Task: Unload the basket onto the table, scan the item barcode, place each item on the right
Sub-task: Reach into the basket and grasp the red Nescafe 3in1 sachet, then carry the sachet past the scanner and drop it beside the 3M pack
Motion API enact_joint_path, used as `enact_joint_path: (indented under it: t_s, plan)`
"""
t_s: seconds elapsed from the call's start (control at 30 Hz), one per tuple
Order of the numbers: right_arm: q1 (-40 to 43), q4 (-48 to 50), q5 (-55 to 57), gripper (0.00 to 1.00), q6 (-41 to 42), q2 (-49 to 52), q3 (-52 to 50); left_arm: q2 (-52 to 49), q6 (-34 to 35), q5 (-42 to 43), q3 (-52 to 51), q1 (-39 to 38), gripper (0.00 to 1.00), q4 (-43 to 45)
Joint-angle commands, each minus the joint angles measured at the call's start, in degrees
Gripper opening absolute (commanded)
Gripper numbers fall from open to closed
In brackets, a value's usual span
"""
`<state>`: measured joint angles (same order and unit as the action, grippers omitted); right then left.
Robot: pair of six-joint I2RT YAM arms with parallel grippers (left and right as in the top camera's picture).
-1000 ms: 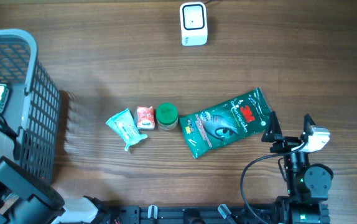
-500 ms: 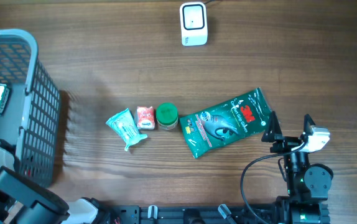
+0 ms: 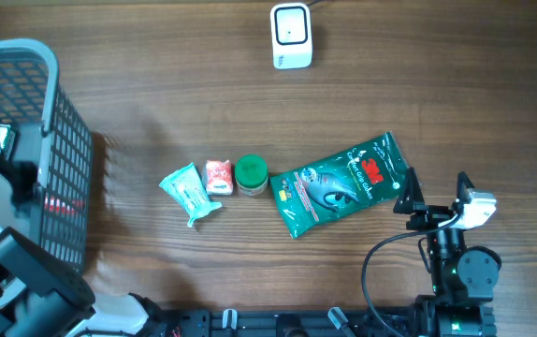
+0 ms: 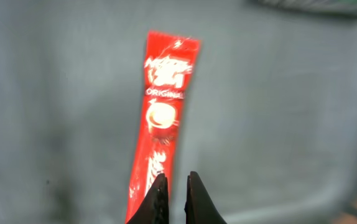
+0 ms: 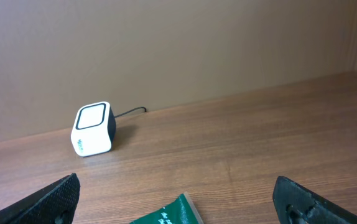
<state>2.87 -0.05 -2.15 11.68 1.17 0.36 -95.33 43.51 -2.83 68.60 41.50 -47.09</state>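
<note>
When I looked along my left arm, my left gripper (image 4: pixel 177 186) was squeezed nearly all the way together, with just a thin crack between its two fingers. A long red sachet (image 4: pixel 163 118) with white writing showed against the grey floor of the basket (image 3: pixel 53 75), pointing away from me. Its near end went behind one of my fingers, and the picture was blurry, so I could not tell if I had pinched it or was only touching it. From above, a bit of red showed through the basket's right wall, low down, and that red had not been there a second before. My left arm had also moved: it had already been reaching into the basket, a little lower down, and now it reached further up inside the basket. The basket itself had shifted a tiny bit. My right gripper (image 5: pixel 175 193) had not moved at all. Its fingers stood as far apart as they go and held nothing. It hung just beside the right end of the big green pack (image 3: pixel 339 183). The little white scanner (image 3: pixel 291 36) stood at the far edge of the table, well apart from the basket. The green-lidded jar (image 3: pixel 251 172), the small red and white packet (image 3: pixel 217 176) and the pale green packet (image 3: pixel 190 192) lay in a row where they had been before.
</note>
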Motion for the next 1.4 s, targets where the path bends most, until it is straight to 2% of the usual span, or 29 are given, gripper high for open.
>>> enact_joint_path:
  t_s: [0.0, 0.1, 0.17, 0.2, 0.23, 0.27, 0.3, 0.33, 0.37, 0.4, 0.43, 0.5, 0.6, 0.63, 0.67, 0.7, 0.77, 0.8, 0.83, 0.9, 1.07, 1.13, 1.37]
  plan:
    - [-0.2, 0.1, -0.5, 1.0, 0.3, -0.3, -0.1, 1.8, -1.6, 1.3, 9.3, -0.3, 0.04, -4.0]
    - [-0.2, 0.1, -0.5, 1.0, 0.3, -0.4, -0.1, 3.5, -3.5, 0.6, 12.0, -0.2, 0.06, -5.7]
    - [-0.2, 0.1, -0.5, 1.0, 0.3, -0.3, -0.1, 3.2, -3.5, -1.1, 11.9, -0.2, 0.47, -6.7]
    - [-0.2, 0.1, -0.5, 1.0, 0.3, -0.4, -0.1, 2.6, -3.8, -1.8, 11.8, -0.3, 0.61, -6.9]
    - [-0.2, 0.1, -0.5, 1.0, 0.3, -0.4, -0.1, 1.7, -4.4, -2.3, 11.5, -0.3, 0.73, -6.9]
    - [-0.2, 0.1, -0.5, 1.0, 0.3, -0.3, -0.1, 0.9, -4.4, -3.0, 11.1, -0.3, 0.75, -7.0]
    - [-0.2, 0.1, -0.5, 1.0, 0.3, -0.3, -0.1, -0.3, -5.0, -3.3, 10.6, -0.3, 0.73, -7.1]
    - [-0.2, 0.1, -0.5, 1.0, 0.3, -0.3, -0.1, -1.3, -5.9, -3.3, 10.2, -0.3, 0.57, -7.0]
    - [-0.2, 0.1, -0.5, 1.0, 0.3, -0.3, -0.1, -2.9, -6.8, -3.5, 9.7, -0.2, 0.45, -7.0]
    - [-0.2, 0.1, -0.5, 1.0, 0.3, -0.3, -0.1, -4.3, -7.7, -3.5, 9.4, -0.2, 0.36, -6.7]
    - [-0.2, 0.1, -0.5, 1.0, 0.3, -0.3, -0.1, -6.1, -9.0, -3.5, 9.2, -0.3, 0.34, -6.5]
    - [-0.2, 0.1, -0.5, 1.0, 0.3, -0.4, -0.1, -10.1, -11.2, -3.7, 9.2, -0.3, 0.33, -6.5]
    - [-0.2, 0.1, -0.5, 1.0, 0.3, -0.4, -0.1, -16.1, -11.8, -3.6, 9.2, -0.3, 0.25, -7.0]
    - [-0.2, 0.1, -0.5, 1.0, 0.3, -0.3, -0.1, -17.4, -11.8, -3.4, 9.2, -0.3, 0.26, -7.2]
    - [-0.2, 0.1, -0.5, 1.0, 0.3, -0.4, -0.1, -18.5, -11.8, -3.4, 9.2, -0.3, 0.31, -7.4]
    - [-0.2, 0.1, -0.5, 1.0, 0.3, -0.3, -0.1, -19.3, -11.8, -3.4, 9.2, -0.3, 0.44, -7.5]
    - [-0.2, 0.1, -0.5, 1.0, 0.3, -0.4, -0.1, -20.1, -11.8, -3.4, 9.2, -0.3, 0.58, -7.7]
    - [-0.2, 0.1, -0.5, 1.0, 0.3, -0.3, -0.1, -20.2, -11.8, -3.4, 9.1, -0.3, 0.59, -7.6]
    - [-0.2, 0.1, -0.5, 1.0, 0.3, -0.4, -0.1, -20.2, -11.8, -3.5, 8.9, -0.4, 0.44, -7.6]
    - [-0.2, 0.1, -0.5, 1.0, 0.3, -0.4, -0.1, -20.2, -11.8, -3.5, 8.7, -0.3, 0.05, -7.7]
    - [-0.2, 0.1, -0.5, 1.0, 0.3, -0.3, -0.1, -18.8, -11.8, -3.5, 9.2, -0.3, 0.04, -8.7]
    - [-0.2, 0.1, -0.5, 1.0, 0.3, -0.3, -0.1, -16.3, -11.8, -3.4, 12.6, -0.3, 0.04, -10.8]
    - [-0.2, 0.1, -0.5, 1.0, 0.3, -0.4, -0.1, -3.0, -11.5, -3.4, 36.0, -0.4, 0.04, -23.1]
